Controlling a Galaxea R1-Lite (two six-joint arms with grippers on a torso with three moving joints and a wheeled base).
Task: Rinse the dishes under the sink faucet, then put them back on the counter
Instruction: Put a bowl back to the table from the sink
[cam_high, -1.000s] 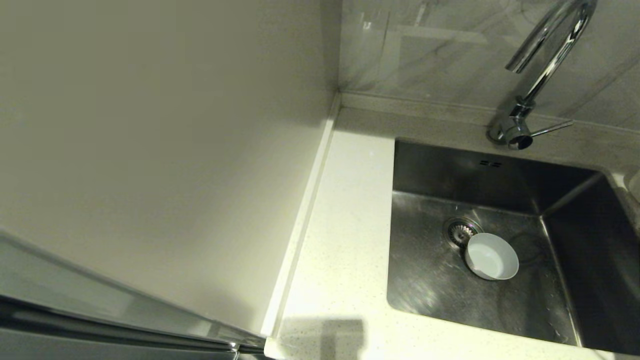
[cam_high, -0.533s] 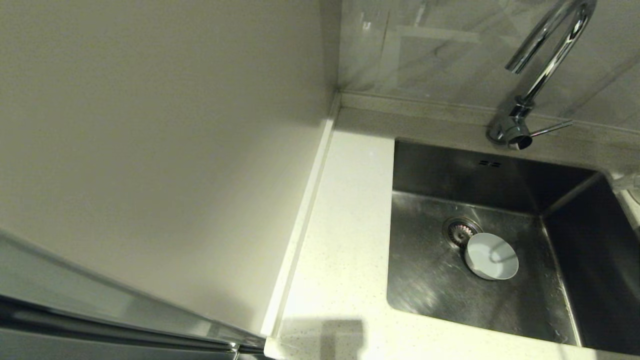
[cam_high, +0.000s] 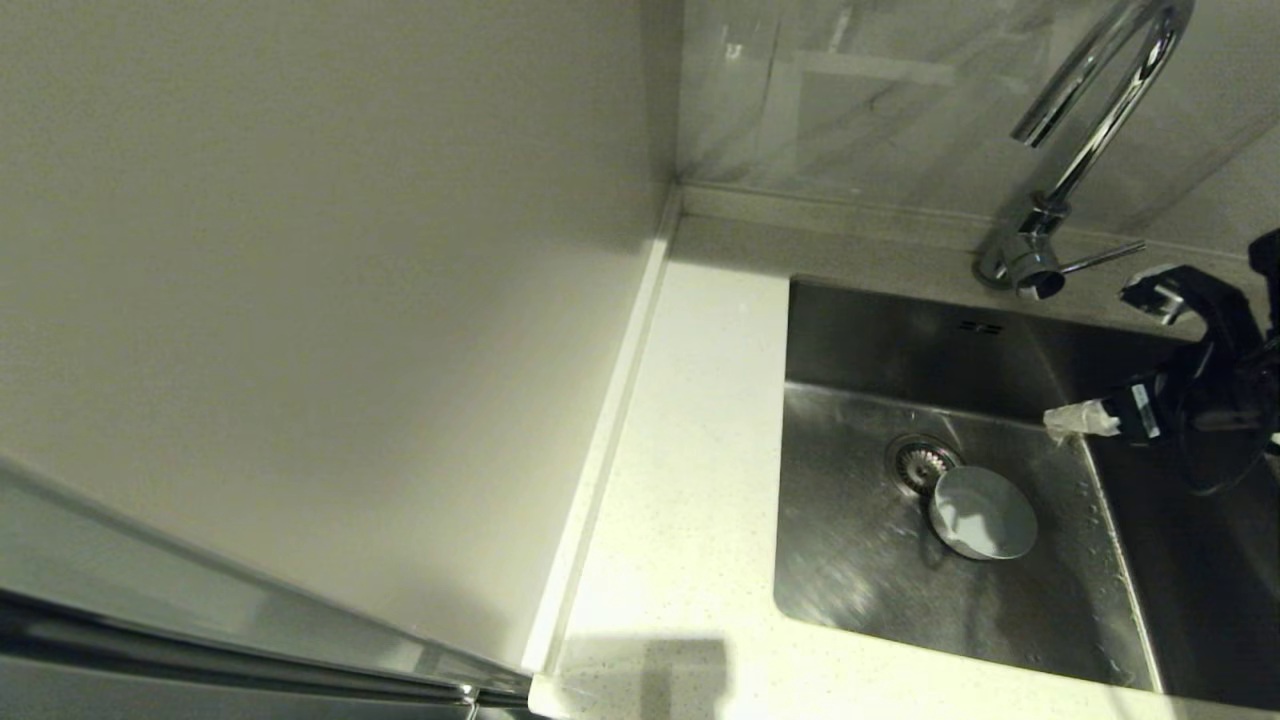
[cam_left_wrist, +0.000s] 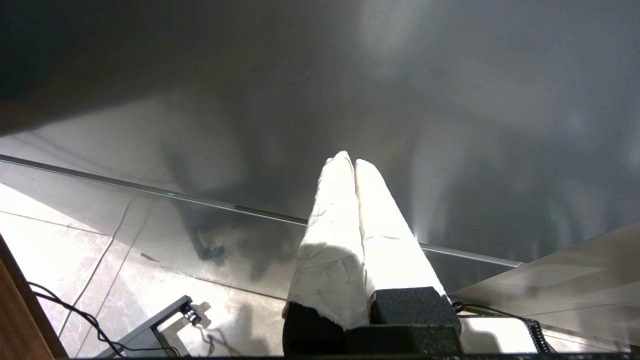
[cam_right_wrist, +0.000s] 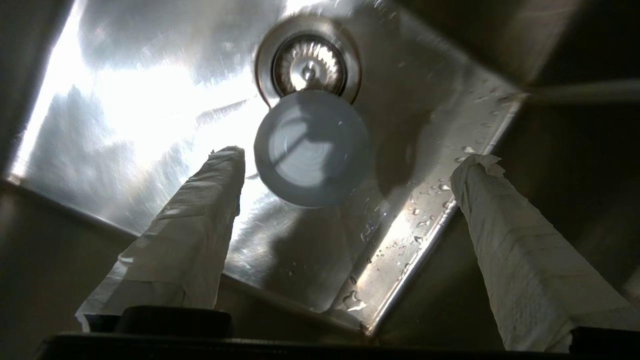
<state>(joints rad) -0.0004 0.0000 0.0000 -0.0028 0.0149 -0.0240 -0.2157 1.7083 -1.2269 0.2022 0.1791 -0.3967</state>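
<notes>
One small round bowl (cam_high: 983, 513), pale blue-grey in this light, lies on the floor of the steel sink (cam_high: 860, 580), touching the strainer drain (cam_high: 922, 462). It shows again as the bowl (cam_right_wrist: 312, 150) in the right wrist view, below the drain (cam_right_wrist: 308, 65). My right gripper (cam_high: 1110, 350) reaches in from the right, above the sink's right part, open and empty. Its white-wrapped fingers (cam_right_wrist: 200, 220) stand wide apart, clear of the bowl. The chrome faucet (cam_high: 1090, 130) arches over the back rim. My left gripper (cam_left_wrist: 348, 161) is parked low and shut on nothing. The other bowls are out of view.
White speckled counter (cam_high: 690, 480) runs along the sink's left and front, bounded on the left by a raised rim and a plain wall (cam_high: 300, 300). The faucet's thin lever (cam_high: 1105, 258) points right, close to my right gripper. Water drops lie on the sink floor (cam_right_wrist: 425, 210).
My right gripper has come into the head view from the right and now hangs over the sink's right side. Its shadow darkens the bowl, which has not moved.
</notes>
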